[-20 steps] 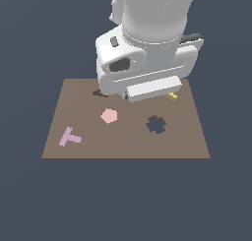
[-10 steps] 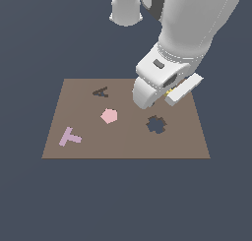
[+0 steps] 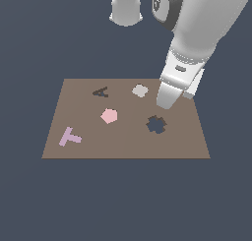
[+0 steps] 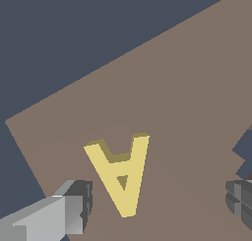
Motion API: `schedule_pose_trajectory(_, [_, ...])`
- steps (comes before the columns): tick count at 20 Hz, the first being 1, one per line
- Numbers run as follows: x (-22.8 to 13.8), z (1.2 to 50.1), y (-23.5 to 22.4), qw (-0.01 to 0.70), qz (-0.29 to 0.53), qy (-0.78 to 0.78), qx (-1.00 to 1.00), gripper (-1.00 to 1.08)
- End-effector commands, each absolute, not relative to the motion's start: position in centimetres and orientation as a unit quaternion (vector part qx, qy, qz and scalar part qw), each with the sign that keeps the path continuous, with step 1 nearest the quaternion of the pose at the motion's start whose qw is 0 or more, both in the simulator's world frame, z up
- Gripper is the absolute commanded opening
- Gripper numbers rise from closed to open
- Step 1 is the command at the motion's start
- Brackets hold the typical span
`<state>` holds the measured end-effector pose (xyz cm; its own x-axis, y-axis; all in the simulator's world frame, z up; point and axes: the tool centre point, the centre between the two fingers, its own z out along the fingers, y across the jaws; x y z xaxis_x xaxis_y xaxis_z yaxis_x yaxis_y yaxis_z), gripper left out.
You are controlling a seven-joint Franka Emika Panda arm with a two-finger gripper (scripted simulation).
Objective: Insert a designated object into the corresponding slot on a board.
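The yellow A (image 4: 121, 173) lies flat on the brown board (image 3: 123, 141), between my hand's (image 4: 157, 203) spread fingers (image 4: 81, 205), untouched. In the exterior view my arm hides it, probably near the board's far right corner. The A-shaped slot (image 3: 100, 92) sits well apart, leftward. Around the board, plain dark blue floor (image 3: 123, 200).

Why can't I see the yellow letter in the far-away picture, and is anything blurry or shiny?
In the exterior view the arm hides the yellow A, though the board is evenly lit, without glare. In the wrist view the yellow A looks sharp between the open gripper's fingers, with hard-edged shading, nothing shiny.
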<state>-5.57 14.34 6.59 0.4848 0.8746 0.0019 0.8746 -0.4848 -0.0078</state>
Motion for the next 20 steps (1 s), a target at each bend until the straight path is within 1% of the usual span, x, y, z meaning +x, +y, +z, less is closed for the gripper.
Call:
schedule_pose_trajectory(1, [-6.3, 6.0, 14.8, 0.003, 0.000, -0.535, -0.845, 1.00])
schedule_pose_trajectory(8, [-7.6, 5.0, 15.4, 0.001, 0.000, -0.576, -0.817, 1.00])
schedule_pose_trajectory(16, [-7.6, 5.0, 15.4, 0.000, 0.000, -0.577, -0.817, 1.00])
schedule_pose_trajectory(20, [-7.6, 4.2, 15.4, 0.000, 0.000, -0.577, -0.817, 1.00])
